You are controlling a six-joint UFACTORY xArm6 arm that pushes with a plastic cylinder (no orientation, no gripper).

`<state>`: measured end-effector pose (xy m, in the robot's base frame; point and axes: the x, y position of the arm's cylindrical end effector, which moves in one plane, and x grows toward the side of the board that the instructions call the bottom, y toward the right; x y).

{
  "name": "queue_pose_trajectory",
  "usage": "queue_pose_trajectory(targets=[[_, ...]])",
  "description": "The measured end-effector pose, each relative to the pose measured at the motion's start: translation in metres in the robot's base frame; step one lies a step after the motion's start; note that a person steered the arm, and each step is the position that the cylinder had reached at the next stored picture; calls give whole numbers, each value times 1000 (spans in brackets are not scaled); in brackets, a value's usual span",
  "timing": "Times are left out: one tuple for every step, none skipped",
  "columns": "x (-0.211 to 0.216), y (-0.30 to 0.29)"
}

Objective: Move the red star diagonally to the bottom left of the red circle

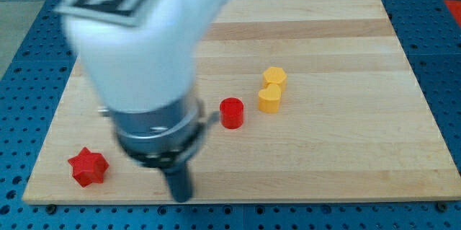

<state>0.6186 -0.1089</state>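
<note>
The red star (88,167) lies near the bottom left corner of the wooden board (346,151). The red circle (232,112) stands near the board's middle. My tip (180,197) is the lower end of the dark rod, close to the board's bottom edge. It sits to the right of the red star, with a clear gap, and below and left of the red circle. The arm's white body hides the board's upper left part.
A yellow hexagon block (274,78) and a yellow heart block (269,99) stand touching each other just right of the red circle. A blue perforated table (21,64) surrounds the board.
</note>
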Motion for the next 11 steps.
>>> queue_pose_trajectory(targets=[[-1,-76],[-1,-139],[-17,-154],[-55,-123],[-67,-80],[-68,-132],[-30,-176],[-1,-159],[-13,-116],[-43,-70],[-75,-30]])
